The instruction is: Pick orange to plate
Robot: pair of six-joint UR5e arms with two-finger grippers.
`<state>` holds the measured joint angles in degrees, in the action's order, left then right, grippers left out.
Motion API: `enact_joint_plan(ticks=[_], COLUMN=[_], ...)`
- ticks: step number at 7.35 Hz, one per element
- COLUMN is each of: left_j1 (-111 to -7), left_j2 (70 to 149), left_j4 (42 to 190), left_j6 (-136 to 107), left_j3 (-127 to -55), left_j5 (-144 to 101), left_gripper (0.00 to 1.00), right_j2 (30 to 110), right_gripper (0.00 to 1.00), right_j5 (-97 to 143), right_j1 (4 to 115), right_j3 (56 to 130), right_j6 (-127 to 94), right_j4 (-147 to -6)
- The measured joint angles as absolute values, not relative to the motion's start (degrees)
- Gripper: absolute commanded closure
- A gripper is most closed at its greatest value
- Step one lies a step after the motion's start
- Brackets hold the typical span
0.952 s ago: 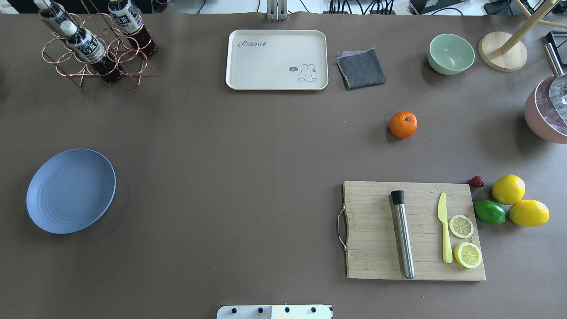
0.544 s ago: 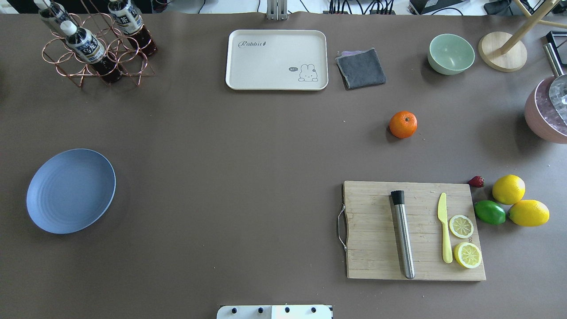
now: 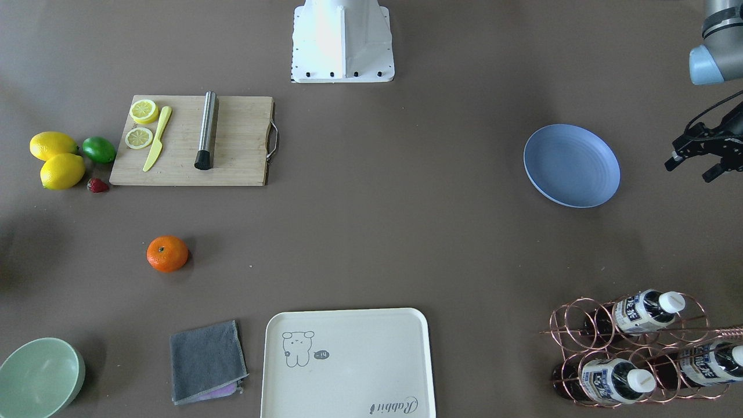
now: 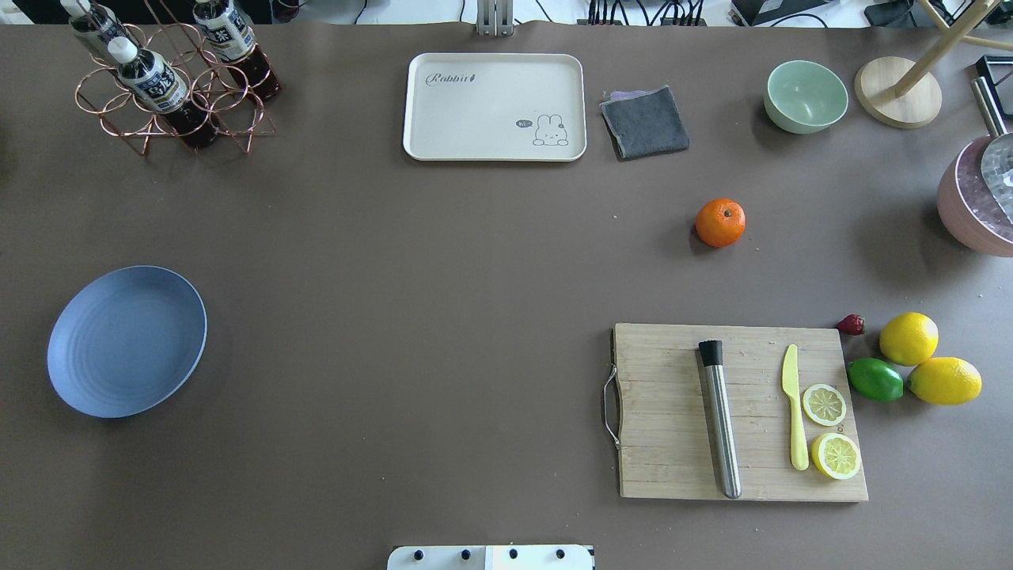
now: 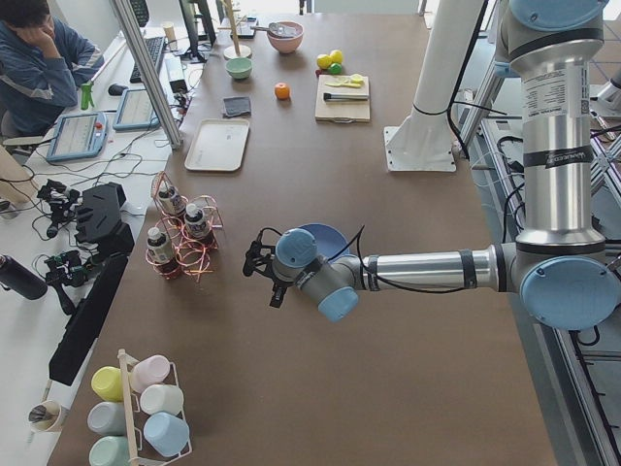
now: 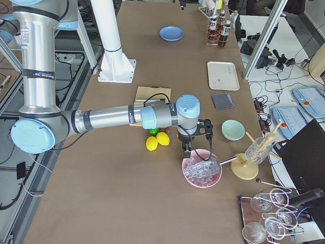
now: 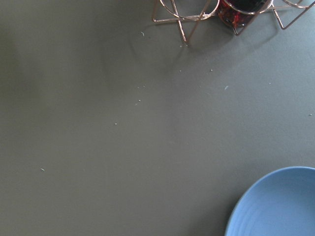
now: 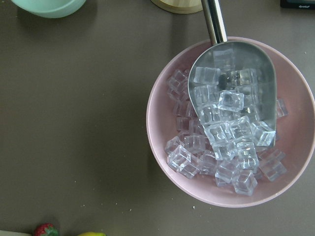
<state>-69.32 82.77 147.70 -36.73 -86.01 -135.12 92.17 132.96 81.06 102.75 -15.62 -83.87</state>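
Observation:
The orange sits alone on the brown table, right of centre and beyond the cutting board; the front-facing view has this orange at its left. The blue plate lies empty at the table's left side. My left gripper hovers open and empty just outside that plate, whose rim fills the left wrist view's lower right corner. My right gripper hangs over the pink ice bowl, far from the orange; it is open.
A cutting board carries a steel muddler, a yellow knife and lemon slices. Two lemons, a lime and a strawberry lie to its right. A cream tray, grey cloth, green bowl and bottle rack line the far edge.

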Motion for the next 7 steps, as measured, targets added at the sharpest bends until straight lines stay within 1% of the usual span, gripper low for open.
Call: enact_joint_plan(ticks=[1, 2, 4, 5, 7], left_j1=[-65.8, -62.9, -57.6, -55.3, -53.4], left_j2=[82.6, 82.4, 82.3, 82.3, 82.0], left_j4=[153.1, 157.1, 162.7, 164.4, 165.8], left_j6=[-41.4, -45.2, -50.6, -52.9, -54.2], left_j3=[-84.0, -82.7, -81.1, -80.8, -80.5], left_j5=[-133.4, -132.4, -129.2, -127.3, -126.0], left_gripper=[0.03, 0.06, 0.22, 0.34, 0.52], right_j2=[92.3, 92.2, 92.0, 92.0, 91.9], right_gripper=[0.01, 0.01, 0.01, 0.01, 0.01], right_j5=[131.9, 130.7, 128.6, 128.3, 128.2], right_j1=[78.3, 75.4, 71.3, 70.6, 70.2], right_j3=[102.7, 102.8, 102.7, 102.6, 102.6], right_j6=[-20.7, -25.1, -30.2, -30.8, -31.1], right_j4=[-80.3, -77.8, -74.3, -73.6, -73.3])
